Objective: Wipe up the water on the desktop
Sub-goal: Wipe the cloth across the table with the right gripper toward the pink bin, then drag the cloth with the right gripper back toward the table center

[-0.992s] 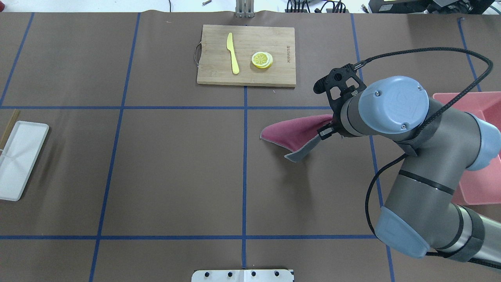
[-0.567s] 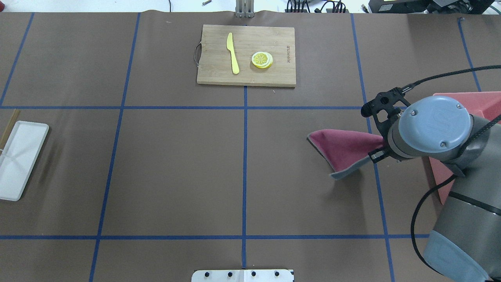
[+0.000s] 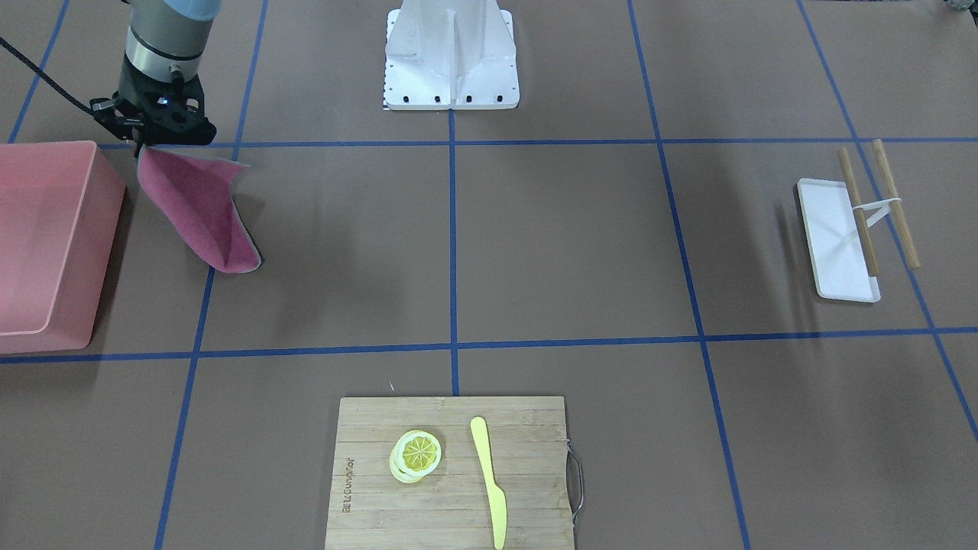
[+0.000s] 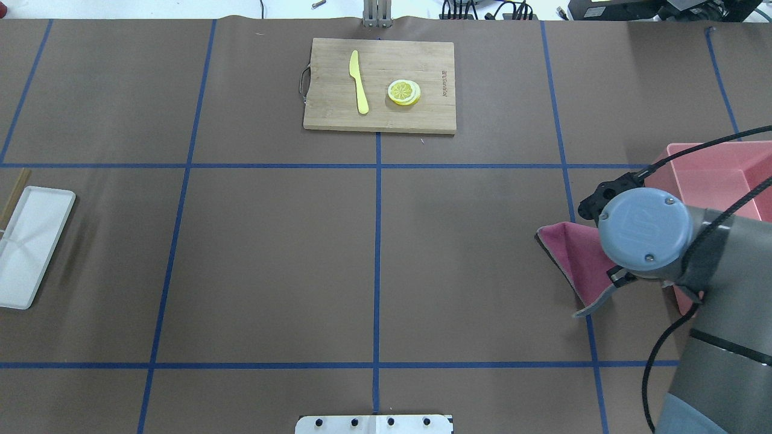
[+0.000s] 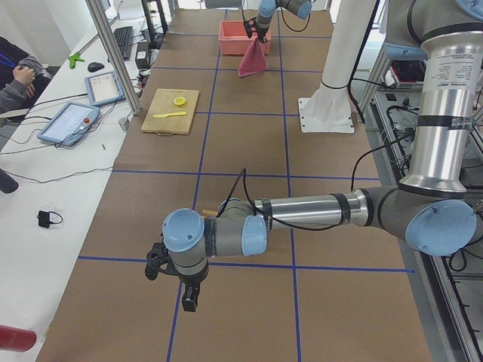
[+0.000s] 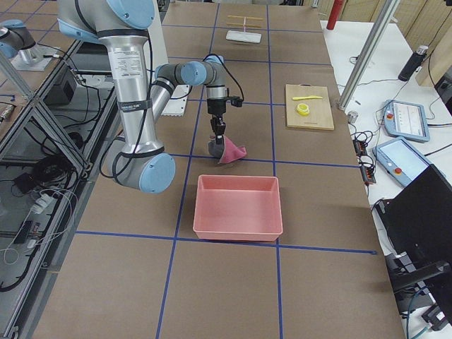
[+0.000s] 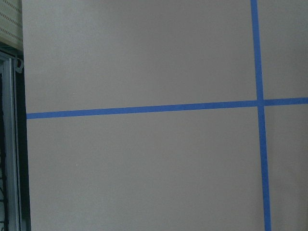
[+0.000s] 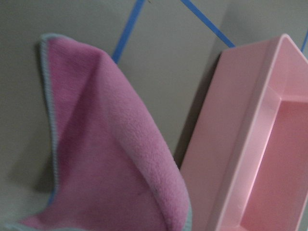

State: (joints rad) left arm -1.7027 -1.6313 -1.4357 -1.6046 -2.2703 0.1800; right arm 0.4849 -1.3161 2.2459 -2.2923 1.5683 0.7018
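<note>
The brown desktop (image 4: 271, 253) with blue tape lines shows no water that I can make out. My right gripper (image 3: 145, 141) is shut on a pink cloth (image 3: 202, 210) with a grey edge. The cloth hangs from the gripper with its lower corner on the desktop, close beside the pink bin (image 4: 718, 181). In the overhead view the wrist hides the gripper and only part of the cloth (image 4: 573, 256) shows. The right wrist view shows the cloth (image 8: 106, 159) next to the bin wall (image 8: 260, 159). My left gripper (image 5: 187, 305) shows only in the exterior left view, high over the desktop; I cannot tell if it is open.
A bamboo cutting board (image 4: 380, 84) at the far middle holds a yellow knife (image 4: 359, 81) and lemon slices (image 4: 404, 92). A white tray (image 4: 30, 241) with chopsticks (image 3: 879, 202) lies on the robot's left side. The robot's white base (image 3: 451, 57) stands at the near edge.
My right arm has dragged the pink cloth from near the table's middle to the right and toward the robot, ending beside the pink bin.
</note>
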